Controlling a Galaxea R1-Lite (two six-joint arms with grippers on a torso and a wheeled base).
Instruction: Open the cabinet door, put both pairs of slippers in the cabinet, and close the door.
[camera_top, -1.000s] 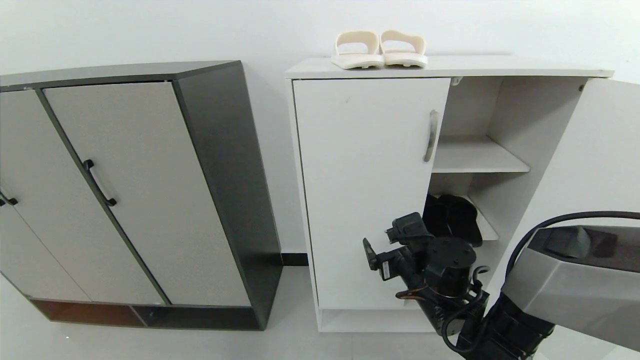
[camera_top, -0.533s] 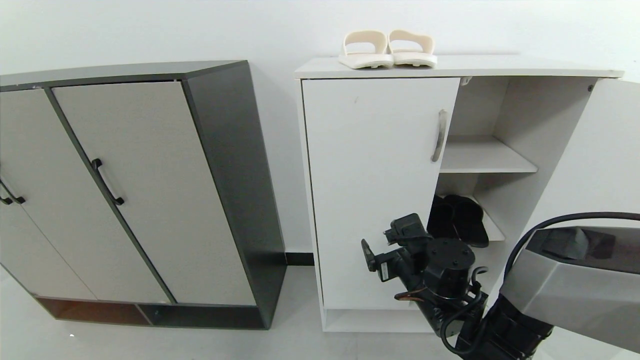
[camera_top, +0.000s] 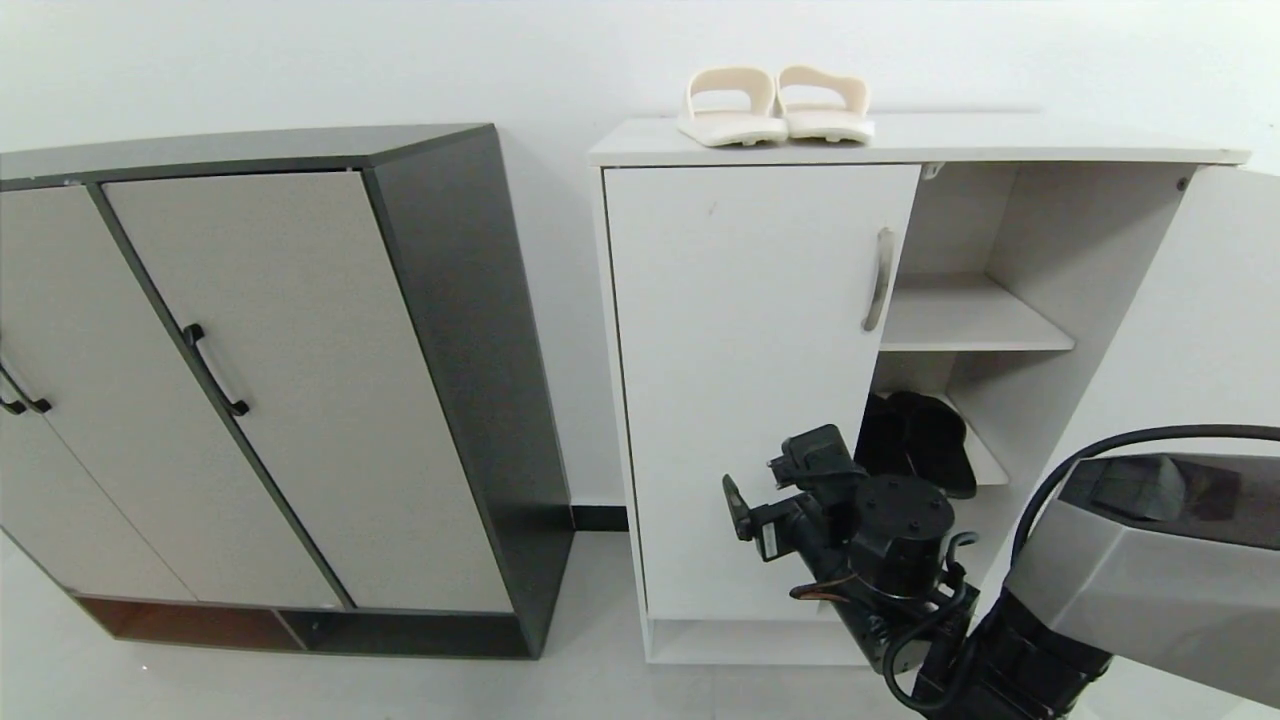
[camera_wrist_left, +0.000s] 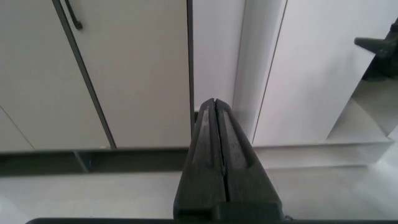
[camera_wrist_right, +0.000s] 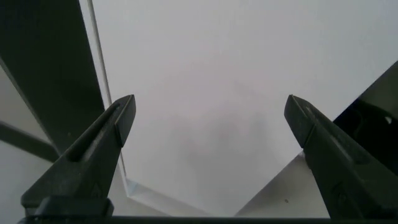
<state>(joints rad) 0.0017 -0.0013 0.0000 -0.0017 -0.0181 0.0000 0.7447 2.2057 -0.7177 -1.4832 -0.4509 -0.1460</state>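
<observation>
A cream pair of slippers (camera_top: 775, 103) lies on top of the white cabinet (camera_top: 1000, 140). Its right door (camera_top: 1200, 310) stands wide open and its left door (camera_top: 740, 380) is shut. A black pair of slippers (camera_top: 918, 440) rests on the lower shelf inside; the upper shelf (camera_top: 965, 318) is bare. My right gripper (camera_top: 750, 500) hangs low before the shut left door, just left of the black pair, open and holding nothing (camera_wrist_right: 209, 106). My left gripper (camera_wrist_left: 214, 106) is shut on nothing, low down, facing the gap between the two cabinets.
A dark cabinet (camera_top: 440, 330) with grey doors (camera_top: 270, 380) and black handles stands left of the white one, a narrow gap between them. The left door's metal handle (camera_top: 878, 280) borders the opening. Pale floor (camera_top: 300, 685) lies in front.
The whole head picture has shifted a little right and down, so the camera moved. The slippers and doors keep their places relative to each other, but the right gripper has not shifted with them.
</observation>
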